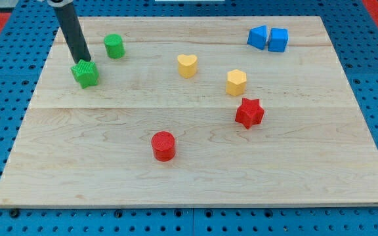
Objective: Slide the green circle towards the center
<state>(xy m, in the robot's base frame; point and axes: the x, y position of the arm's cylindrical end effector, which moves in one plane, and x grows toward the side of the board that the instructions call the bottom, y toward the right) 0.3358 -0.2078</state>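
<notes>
The green circle (114,46) stands near the board's top left. A green star (85,73) lies just below and to its left. My tip (82,61) comes down from the view's top left and ends at the green star's upper edge, touching or almost touching it. The tip is to the left of and slightly below the green circle, a short gap away.
A yellow heart (187,65) and a yellow hexagon (236,82) lie near the middle. A red star (249,113) is right of centre, a red circle (163,145) below centre. Two blue blocks (268,39) sit at the top right. The wooden board (307,164) rests on a blue pegboard.
</notes>
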